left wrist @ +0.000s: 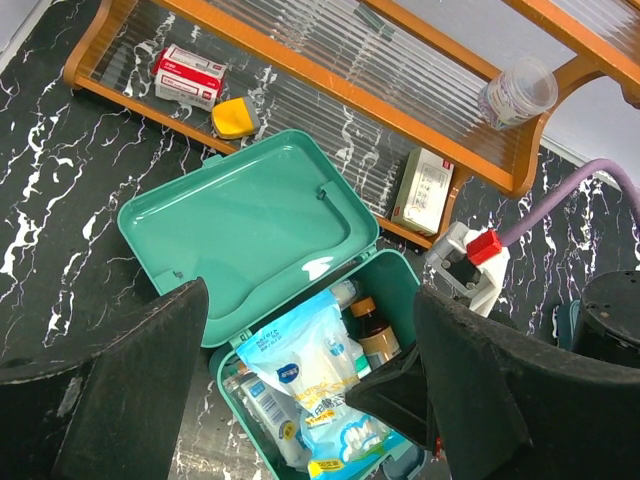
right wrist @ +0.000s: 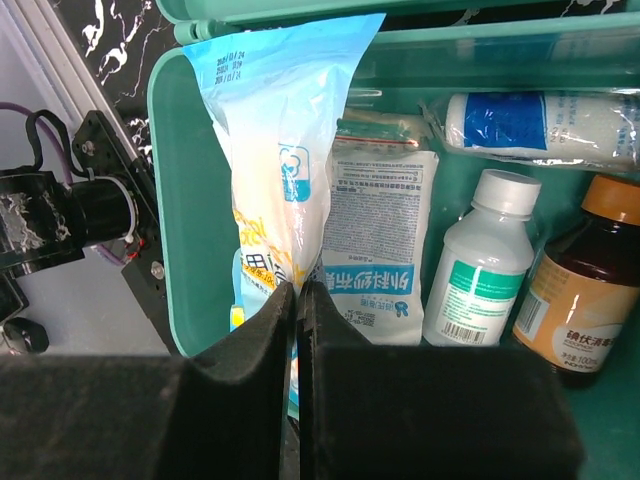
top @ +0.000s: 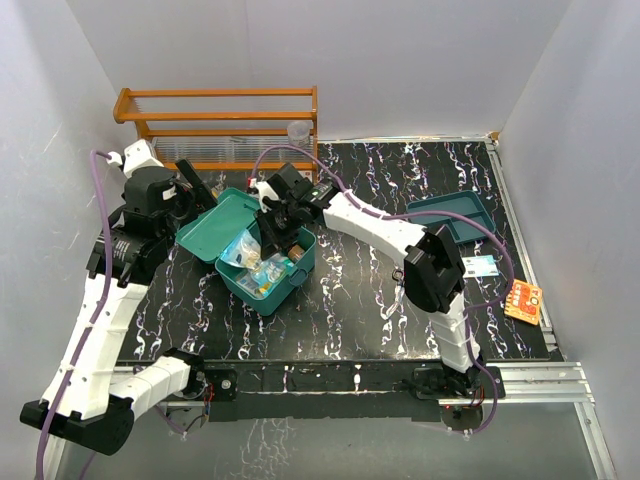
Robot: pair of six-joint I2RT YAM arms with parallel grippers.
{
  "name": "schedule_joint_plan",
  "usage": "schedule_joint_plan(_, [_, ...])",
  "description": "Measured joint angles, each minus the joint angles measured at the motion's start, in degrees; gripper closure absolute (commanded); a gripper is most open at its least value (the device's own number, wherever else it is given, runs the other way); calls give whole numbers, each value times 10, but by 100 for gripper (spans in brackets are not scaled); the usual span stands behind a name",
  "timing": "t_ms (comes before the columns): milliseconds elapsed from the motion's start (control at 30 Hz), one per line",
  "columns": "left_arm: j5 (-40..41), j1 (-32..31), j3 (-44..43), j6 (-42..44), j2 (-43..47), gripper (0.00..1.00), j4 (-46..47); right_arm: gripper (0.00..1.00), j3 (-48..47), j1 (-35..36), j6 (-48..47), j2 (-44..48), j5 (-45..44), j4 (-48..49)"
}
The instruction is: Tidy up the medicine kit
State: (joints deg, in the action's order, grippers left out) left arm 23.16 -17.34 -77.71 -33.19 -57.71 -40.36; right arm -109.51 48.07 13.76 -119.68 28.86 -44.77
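The teal-green rounded plastic box (top: pixel 222 225) is one plain colour. The black flat table top (top: pixel 350 300) has thin white wavy streaks. The wooden rack (top: pixel 220 105) is orange-brown. The soft plastic bag (right wrist: pixel 275 150) is light blue and white, with blue print and some yellow. The small white plastic bottle (right wrist: pixel 480 270) has a green and white label. The dark brown bottle (right wrist: pixel 585 290) has an orange cap. The little cardboard box (left wrist: pixel 188 73) is red and white.

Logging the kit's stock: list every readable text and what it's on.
"100ml": on the brown bottle label.
Chinese print on the white packet and the bag: too unclear to quote.
White bottle label, red-and-white shelf box: too small to read.
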Motion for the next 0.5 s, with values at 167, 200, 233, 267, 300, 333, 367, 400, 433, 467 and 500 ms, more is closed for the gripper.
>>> schedule_joint_plan(167, [-2,0,1,0,0,18,0,100,0,7,6,-17,4,9])
schedule_joint_plan(200, [-2,0,1,0,0,18,0,100,0,9,7,-23,5,10])
schedule_joint_plan(233, [-3,0,1,0,-1,18,0,100,-3,11,7,-32,5,10])
schedule_joint_plan(267, [-4,0,1,0,-1,18,0,100,-6,13,7,-40,5,10])
schedule_joint_plan(300, [-5,0,2,1,-1,18,0,100,-7,15,7,-46,4,9])
schedule_joint_plan(333, [-6,0,2,1,-1,18,1,100,-7,16,7,-50,4,8])
schedule_joint_plan(367, [-7,0,2,2,-1,18,1,100,-7,17,8,-54,2,8])
schedule_joint_plan(400, [-8,0,3,2,-1,18,1,100,-7,18,9,-57,0,8])
schedule_joint_plan(433, [-9,0,4,2,-1,18,2,100,-7,18,9,-59,-2,8])
schedule_joint_plan(467, [-10,0,6,2,0,18,3,100,-7,18,10,-60,-3,8])
schedule_joint_plan(500, [-11,0,7,2,0,18,3,100,-8,18,11,-61,-3,7])
